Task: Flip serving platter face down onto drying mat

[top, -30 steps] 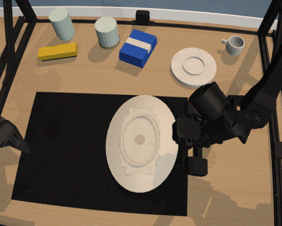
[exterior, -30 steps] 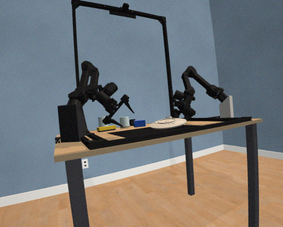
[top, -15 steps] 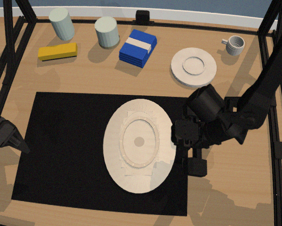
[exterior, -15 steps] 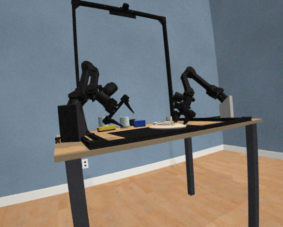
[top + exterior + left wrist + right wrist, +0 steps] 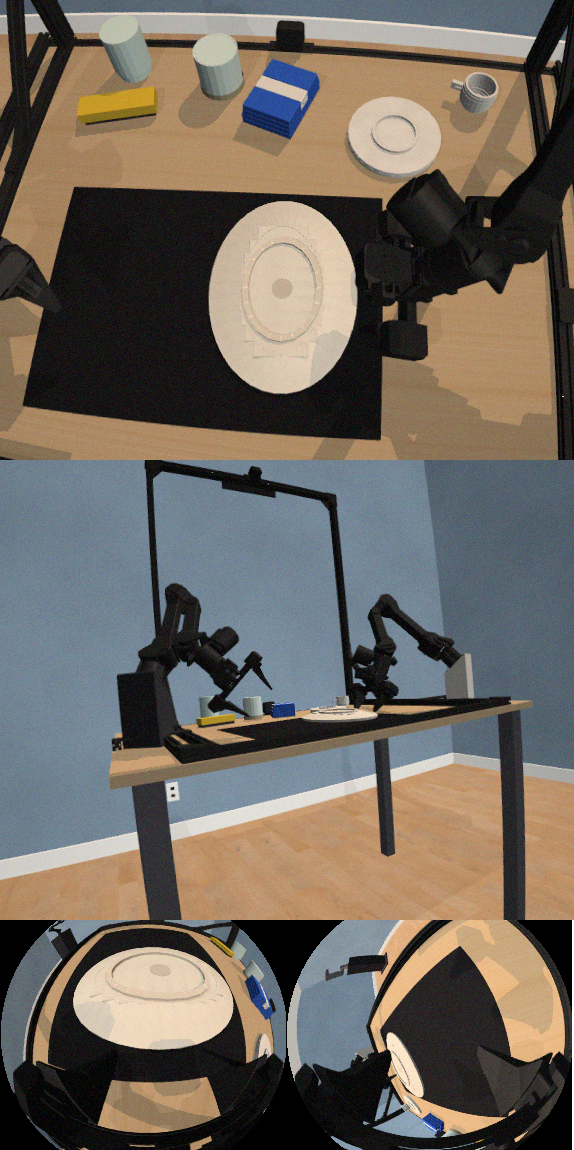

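The cream oval serving platter point(image 5: 230, 300) point(image 5: 340, 717) point(image 5: 150, 1025) point(image 5: 411, 1070) lies flat, face down, on the black drying mat point(image 5: 125, 300) point(image 5: 451, 1020). Its raised oval foot ring and underside show on top. My left gripper point(image 5: 367, 704) point(image 5: 160, 1054) is open and empty, low beside the platter's edge at the mat's right side in the top view. The views do not settle whether a finger touches the rim. My right gripper point(image 5: 259, 703) point(image 5: 434, 1052) is open and empty above the opposite end of the mat, well apart from the platter.
Behind the mat stand a white round plate point(image 5: 362, 135), a grey mug point(image 5: 477, 100), a blue folded stack point(image 5: 257, 107) point(image 5: 283, 710), two pale green cylinders point(image 5: 130, 55) point(image 5: 220, 70) and a yellow block point(image 5: 117, 104). Black rails point(image 5: 425, 53) border the table.
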